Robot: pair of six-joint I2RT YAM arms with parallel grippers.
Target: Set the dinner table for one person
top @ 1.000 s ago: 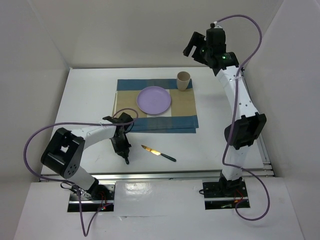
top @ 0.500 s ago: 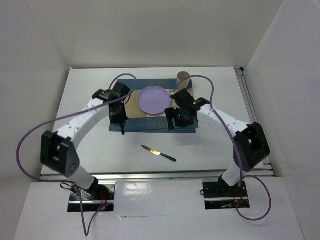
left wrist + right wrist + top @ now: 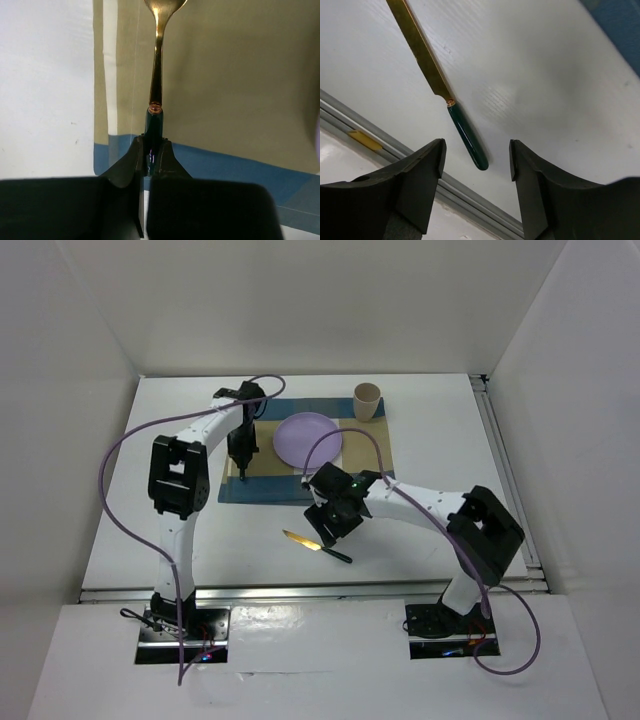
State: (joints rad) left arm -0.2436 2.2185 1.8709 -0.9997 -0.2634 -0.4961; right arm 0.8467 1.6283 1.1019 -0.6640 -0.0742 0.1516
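On the white dinner table (image 3: 170,450) lies a striped placemat (image 3: 372,455) with a purple plate (image 3: 309,440) and a beige cup (image 3: 368,401). My left gripper (image 3: 243,472) is over the placemat's left part, left of the plate. It is shut (image 3: 151,145) on the dark green handle of a gold utensil (image 3: 156,75) whose head is cut off by the frame's top. My right gripper (image 3: 326,530) is open (image 3: 476,150) just above a knife (image 3: 318,545) with a gold blade and green handle (image 3: 467,142). The handle lies between the fingers, untouched.
An aluminium rail (image 3: 300,590) runs along the table's near edge, close below the knife; it also shows in the right wrist view (image 3: 470,200). White walls enclose the table on three sides. A rail also runs along the right edge (image 3: 505,470).
My right gripper has come off the placemat's front right toward me and now hangs open over the knife. My left gripper has moved a little farther up the placemat's left side.
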